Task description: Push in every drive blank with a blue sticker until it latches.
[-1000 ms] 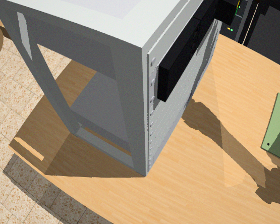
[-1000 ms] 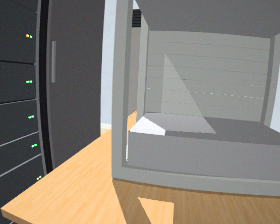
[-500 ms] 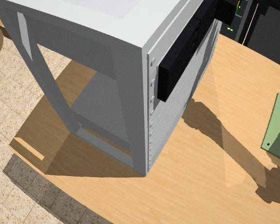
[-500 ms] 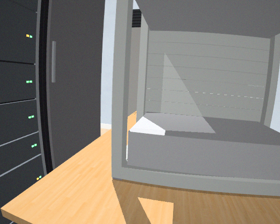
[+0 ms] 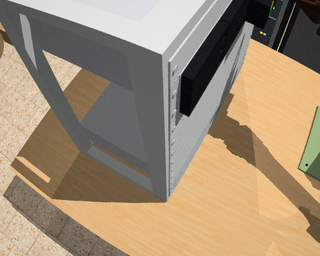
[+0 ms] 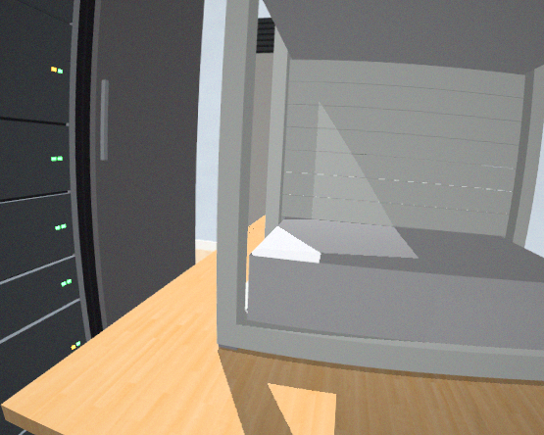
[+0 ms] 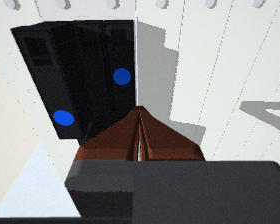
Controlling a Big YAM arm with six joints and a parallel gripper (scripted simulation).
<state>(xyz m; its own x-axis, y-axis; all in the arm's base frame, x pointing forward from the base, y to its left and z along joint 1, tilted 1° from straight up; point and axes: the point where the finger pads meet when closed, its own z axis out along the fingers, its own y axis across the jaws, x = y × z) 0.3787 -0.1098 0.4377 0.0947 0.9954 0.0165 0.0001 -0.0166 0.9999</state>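
The grey rack (image 5: 150,95) (image 6: 231,196) stands on the wooden table (image 5: 234,207) (image 6: 143,353). Black drive blanks (image 5: 202,75) stick out of its front near the top. In the wrist view three black blanks stand side by side. The left blank (image 7: 38,75) carries a blue sticker (image 7: 63,117). The right blank (image 7: 122,47) carries a blue sticker (image 7: 122,76). The middle blank (image 7: 86,75) shows no sticker. My gripper (image 7: 139,112) has brown fingers pressed together with nothing between them. Its tip sits just below and right of the right blank's lower corner, in front of the pale rack panels.
A green board (image 5: 317,138) lies on the table at the right. Dark server cabinets (image 6: 25,196) (image 5: 303,46) stand behind the table. The table edge (image 5: 75,213) runs close to the rack's foot on the near left side.
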